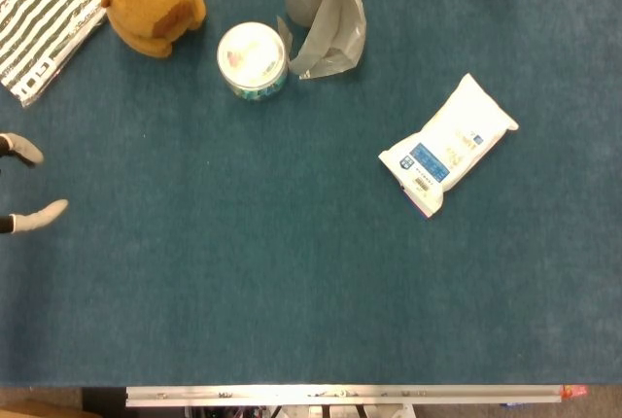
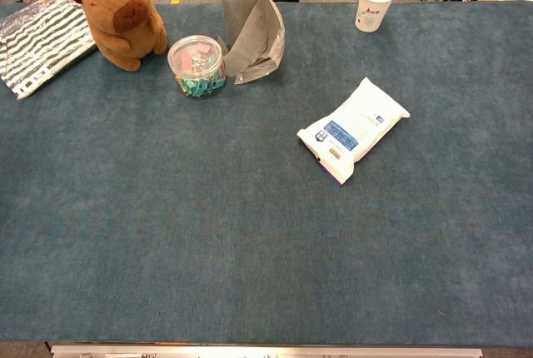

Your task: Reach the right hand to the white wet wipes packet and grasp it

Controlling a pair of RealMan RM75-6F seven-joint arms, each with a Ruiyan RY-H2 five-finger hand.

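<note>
The white wet wipes packet [image 1: 447,145] with a blue label lies flat and slanted on the blue table cloth, right of the middle; the chest view shows the packet [image 2: 352,129] too. Nothing touches it. Only two pale fingertips [image 1: 21,149] of my left hand [image 1: 21,183] poke in at the left edge of the head view, spread apart with nothing between them. My right hand shows in neither view.
Along the far side stand a brown plush capybara [image 2: 121,12], a clear jar of coloured clips [image 2: 196,66], a grey bag roll [image 2: 250,29] and a paper cup [image 2: 374,4]. A striped pouch [image 2: 42,37] lies at the far left. The table's metal front edge [image 1: 340,396] runs below.
</note>
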